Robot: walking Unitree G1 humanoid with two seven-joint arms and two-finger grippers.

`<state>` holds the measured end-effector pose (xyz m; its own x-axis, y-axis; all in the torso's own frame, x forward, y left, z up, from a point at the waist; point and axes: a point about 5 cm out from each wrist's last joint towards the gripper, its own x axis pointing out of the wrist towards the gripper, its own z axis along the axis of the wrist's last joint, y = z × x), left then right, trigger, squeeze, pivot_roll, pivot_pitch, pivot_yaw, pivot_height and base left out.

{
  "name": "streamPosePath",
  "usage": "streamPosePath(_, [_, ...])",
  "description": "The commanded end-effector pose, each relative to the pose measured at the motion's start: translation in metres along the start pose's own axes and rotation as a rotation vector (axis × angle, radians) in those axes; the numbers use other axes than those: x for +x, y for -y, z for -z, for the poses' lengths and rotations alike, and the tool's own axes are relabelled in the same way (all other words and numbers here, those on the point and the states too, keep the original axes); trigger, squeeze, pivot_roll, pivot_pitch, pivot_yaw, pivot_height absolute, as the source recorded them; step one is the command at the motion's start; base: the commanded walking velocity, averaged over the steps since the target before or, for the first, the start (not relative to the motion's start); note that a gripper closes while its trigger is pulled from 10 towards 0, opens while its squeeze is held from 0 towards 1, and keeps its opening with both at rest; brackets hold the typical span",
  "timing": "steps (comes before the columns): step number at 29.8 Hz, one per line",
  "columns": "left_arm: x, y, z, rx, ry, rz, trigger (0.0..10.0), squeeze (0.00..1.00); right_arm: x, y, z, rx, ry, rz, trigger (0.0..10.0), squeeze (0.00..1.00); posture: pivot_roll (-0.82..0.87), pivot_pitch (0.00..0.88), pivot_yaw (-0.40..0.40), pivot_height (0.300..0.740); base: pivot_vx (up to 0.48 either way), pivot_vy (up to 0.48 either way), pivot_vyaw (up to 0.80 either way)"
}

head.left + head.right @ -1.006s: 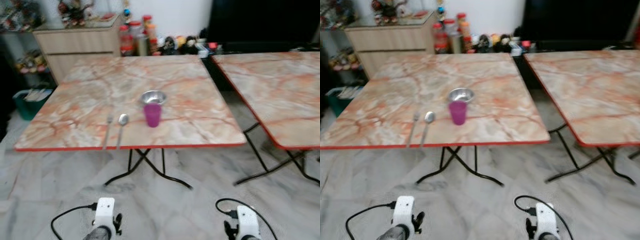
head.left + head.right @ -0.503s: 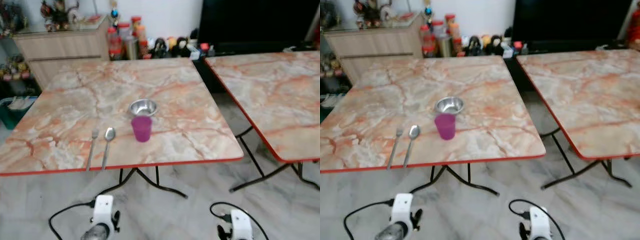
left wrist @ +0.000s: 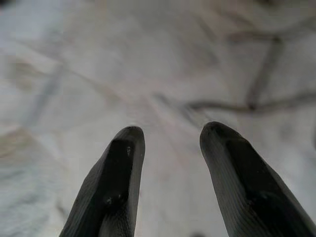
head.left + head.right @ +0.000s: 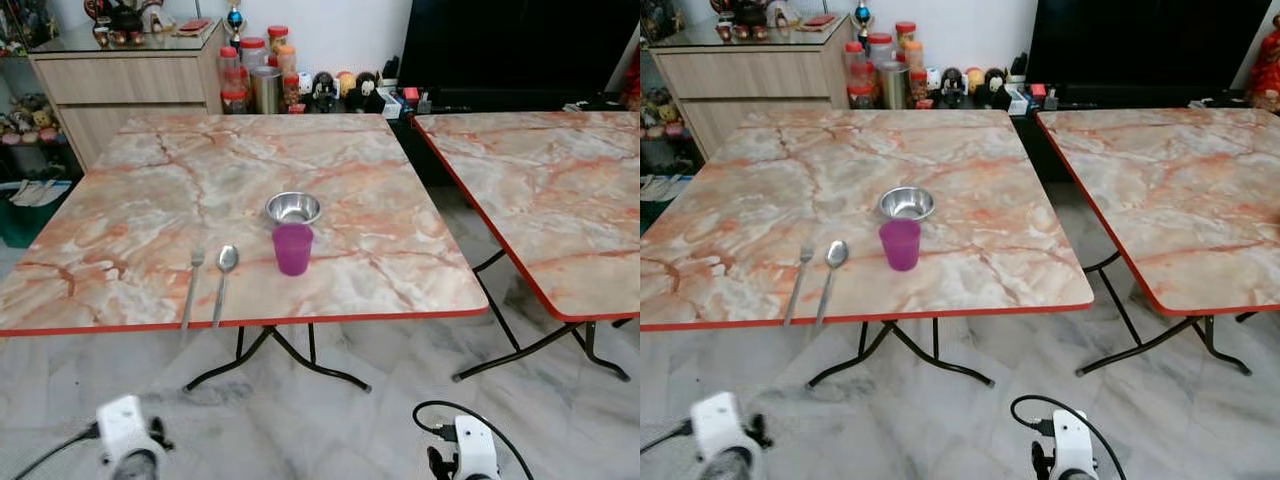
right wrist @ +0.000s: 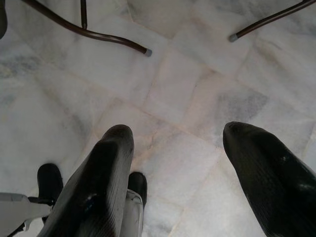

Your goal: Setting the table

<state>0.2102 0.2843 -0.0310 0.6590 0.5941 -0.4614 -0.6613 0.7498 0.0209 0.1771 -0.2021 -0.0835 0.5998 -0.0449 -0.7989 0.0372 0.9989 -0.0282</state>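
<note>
We're looking down at the near bench (image 4: 120, 190): steel bowl (image 4: 293, 208) sitting mid-bench with the purple cup (image 4: 292, 249) just in front of it, fork (image 4: 190, 289) and spoon (image 4: 222, 280) lying side by side to the cup's left near the front edge; a second bench (image 4: 550, 190) is standing to the right across a gap, and a cabinet (image 4: 120, 80) plus jars (image 4: 262, 75) are lining the wall behind. Both arms are hanging low over the marble floor (image 4: 340, 420), well short of the bench, left pincer (image 3: 168, 143) and right pincer (image 5: 175, 148) each pointing at the floor with fingers apart, holding nothing.
</note>
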Motion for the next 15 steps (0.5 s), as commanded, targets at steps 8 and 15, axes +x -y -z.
streamPosePath(8, [0.018,0.024,-0.156,-0.084,0.599,-0.060,10.0,0.00,0.003,-0.007,-0.009,-0.025,0.008,-0.025,10.0,0.00,0.00,0.000,-0.051,0.740,0.000,0.000,0.00])
streamPosePath(15, [-0.026,0.126,-0.252,-0.047,0.910,0.392,10.0,0.00,0.003,-0.007,-0.014,0.020,0.040,-0.006,10.0,0.00,-0.02,0.000,-0.026,0.740,0.000,0.000,0.00])
